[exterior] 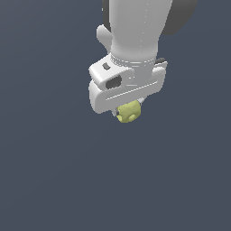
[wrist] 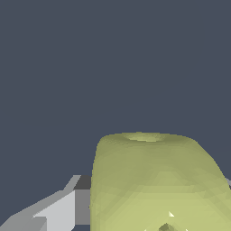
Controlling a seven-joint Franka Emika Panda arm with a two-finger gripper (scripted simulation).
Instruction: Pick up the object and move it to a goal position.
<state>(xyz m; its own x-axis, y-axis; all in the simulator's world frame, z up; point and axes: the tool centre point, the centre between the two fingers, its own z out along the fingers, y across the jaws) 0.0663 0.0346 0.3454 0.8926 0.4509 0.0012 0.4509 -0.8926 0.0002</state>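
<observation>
Jaws sit closed on the lump (exterior: 129, 112), which hangs pinched just under the white gripper (exterior: 127, 107) in the exterior view. Only the lower part of the lump shows there, poking out below the gripper body; its top is hidden behind the white housing. It is pale yellow-green, rounded and faintly dimpled, and much narrower than the gripper above it.

Seen from the wrist view, the lump (wrist: 153, 180) fills much of the picture, with a shallow dimple on its far face. One grey finger (wrist: 63, 207) lies against its side, touching it; the other finger shows only as a sliver at the lump's opposite edge.

Nothing but plain dark blue-grey background surrounds the lump in both views, and no surface can be told apart beneath it, so whether it is lifted or resting cannot be read from these pictures.

Above the gripper, the arm (exterior: 135, 31) rises as a thick white column to the exterior view's upper edge, with dark joint parts behind it.
</observation>
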